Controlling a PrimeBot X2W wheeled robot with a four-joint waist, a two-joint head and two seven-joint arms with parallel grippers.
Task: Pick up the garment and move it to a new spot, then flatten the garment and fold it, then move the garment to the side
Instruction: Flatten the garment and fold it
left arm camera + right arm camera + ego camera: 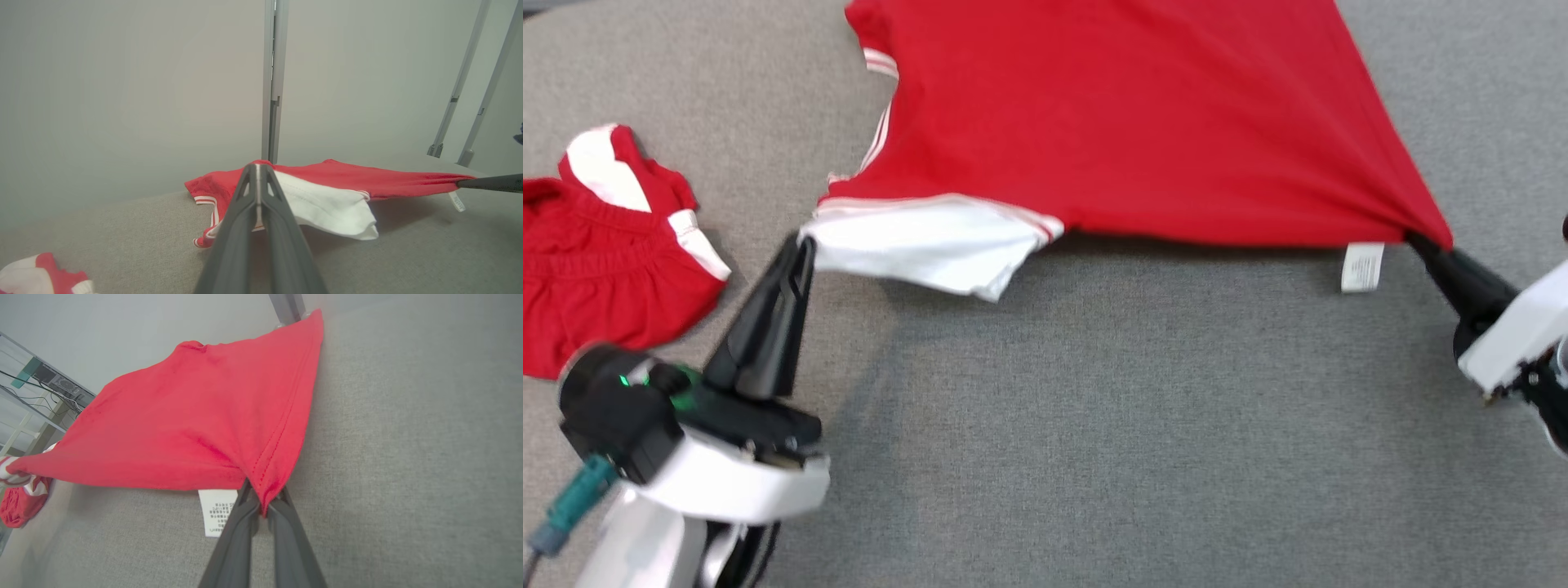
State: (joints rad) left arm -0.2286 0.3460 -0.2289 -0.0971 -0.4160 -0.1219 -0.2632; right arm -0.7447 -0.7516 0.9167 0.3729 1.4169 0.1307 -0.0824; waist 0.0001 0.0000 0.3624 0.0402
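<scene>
The garment (1127,122) is a red T-shirt with white sleeves and striped trim, stretched above the grey surface between both arms. My left gripper (802,243) is shut on the white sleeve's edge at the shirt's left; in the left wrist view its fingertips (257,167) pinch the garment (327,196). My right gripper (1417,241) is shut on the red hem corner at the right, beside a white care label (1362,266). Seen from the right wrist, the garment (196,428) bunches at the fingertips (261,498), label (216,512) hanging below.
A second red and white garment (596,245) lies crumpled at the far left of the grey fabric surface (1135,425). Grey metal posts (273,81) stand behind the surface against a pale wall. A shelf with cables (36,388) shows at the right wrist view's left.
</scene>
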